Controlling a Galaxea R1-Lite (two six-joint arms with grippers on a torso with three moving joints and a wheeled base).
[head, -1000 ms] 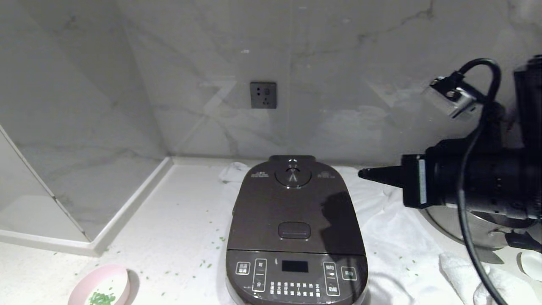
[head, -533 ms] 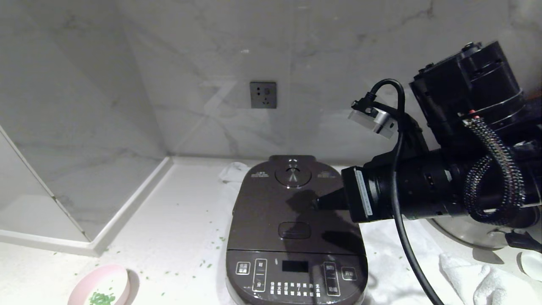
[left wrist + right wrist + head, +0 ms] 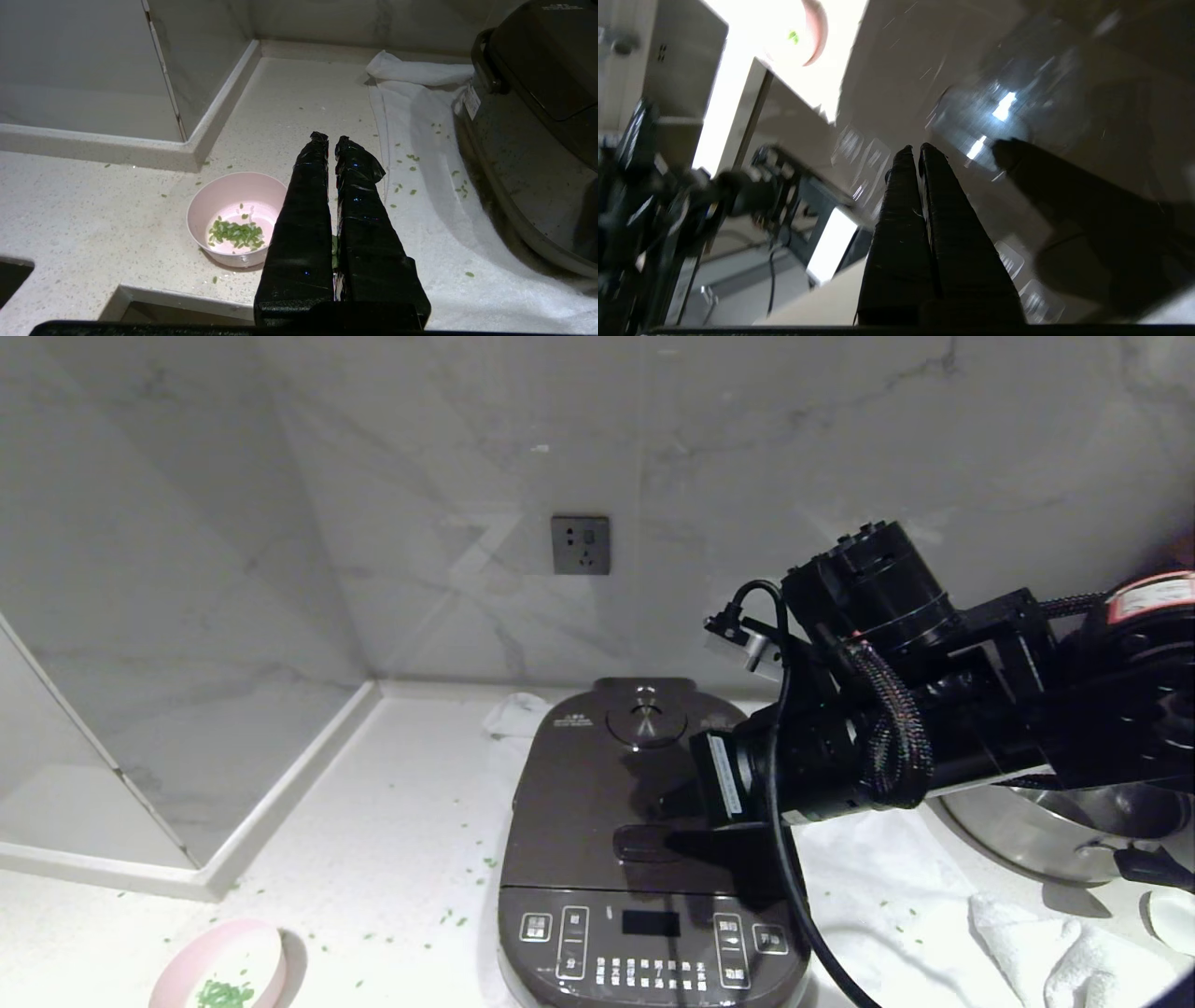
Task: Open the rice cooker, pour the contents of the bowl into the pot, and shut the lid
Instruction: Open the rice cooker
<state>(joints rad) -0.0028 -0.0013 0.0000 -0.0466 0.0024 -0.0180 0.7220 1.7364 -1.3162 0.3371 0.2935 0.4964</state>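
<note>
The rice cooker [image 3: 653,859] stands mid-counter with its dark lid [image 3: 607,784] down, so the pot is hidden. My right arm [image 3: 822,765] reaches in from the right over the lid, and its fingers show dark against the lid in the head view. In the right wrist view the right gripper [image 3: 913,148] is shut and empty, its tips just above the glossy lid [image 3: 952,56] close to the front panel. The pink bowl [image 3: 219,971] sits at the front left with green bits [image 3: 236,233] inside. My left gripper [image 3: 331,137] hangs shut beside the bowl [image 3: 236,217], apart from it.
A white cloth [image 3: 868,859] lies under and right of the cooker. A steel pan [image 3: 1018,831] sits at the right behind my arm, with a rolled towel [image 3: 1074,943] and a small white dish [image 3: 1172,919] nearby. Green bits litter the counter. A raised ledge [image 3: 280,793] bounds the left.
My right arm has swung left from beside the cooker to over its lid, and the wrist has tipped the shut fingers downward. The left arm, bowl and cooker have not moved.
</note>
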